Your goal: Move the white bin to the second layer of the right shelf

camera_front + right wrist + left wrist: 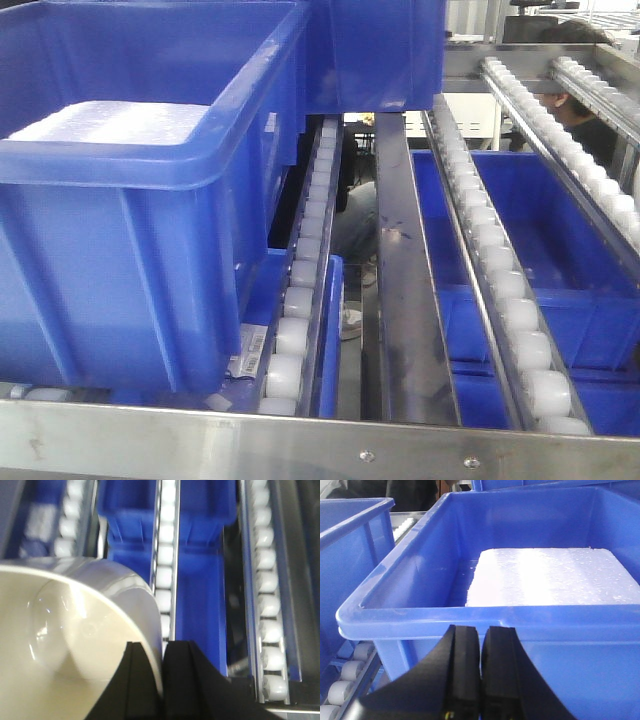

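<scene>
Front view: a big blue crate point(140, 180) sits on white roller lanes point(500, 270) behind a steel front rail point(300, 440).

Left wrist view: the left gripper point(481, 680) is squeezed narrow, holding nothing, near the crate.

Right wrist view: the right gripper point(162, 675) pinches the white bin point(65, 645) by its rim, above the rollers.

A big blue crate point(140, 200) sits at the left with a white foam slab point(555, 577) inside (flat on its floor); more blue crates point(530, 240) lie lower right.
</scene>
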You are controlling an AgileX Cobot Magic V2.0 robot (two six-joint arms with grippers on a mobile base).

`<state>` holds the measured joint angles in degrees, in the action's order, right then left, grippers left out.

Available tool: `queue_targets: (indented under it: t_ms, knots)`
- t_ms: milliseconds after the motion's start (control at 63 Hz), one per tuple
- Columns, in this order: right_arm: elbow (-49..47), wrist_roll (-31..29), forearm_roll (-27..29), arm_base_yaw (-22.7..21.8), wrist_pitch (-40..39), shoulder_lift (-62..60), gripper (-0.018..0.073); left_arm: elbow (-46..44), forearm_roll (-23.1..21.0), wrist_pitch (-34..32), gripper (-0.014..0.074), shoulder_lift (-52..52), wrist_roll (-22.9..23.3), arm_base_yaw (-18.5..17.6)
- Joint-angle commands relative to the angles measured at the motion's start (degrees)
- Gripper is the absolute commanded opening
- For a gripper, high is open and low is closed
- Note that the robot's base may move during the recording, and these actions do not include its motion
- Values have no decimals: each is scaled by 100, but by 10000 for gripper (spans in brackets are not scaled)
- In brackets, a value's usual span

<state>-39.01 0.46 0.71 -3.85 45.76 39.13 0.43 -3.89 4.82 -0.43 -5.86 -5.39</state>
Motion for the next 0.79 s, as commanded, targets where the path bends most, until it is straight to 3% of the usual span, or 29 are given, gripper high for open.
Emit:
queue_targets:
  t_ms: [0, 286, 778]
  knots:
    - [-204, -119, -33, -30, -785, 466, 48, 211, -35, -482, 85, -75, 15, -48]
    - [-210, -304, 513, -30, -1601, 1672, 48, 211, -35, -482, 85, -75, 15, -48]
    - [-40, -304, 531, -30, -1659, 2398, 48, 211, -35, -482, 85, -75, 15, -48]
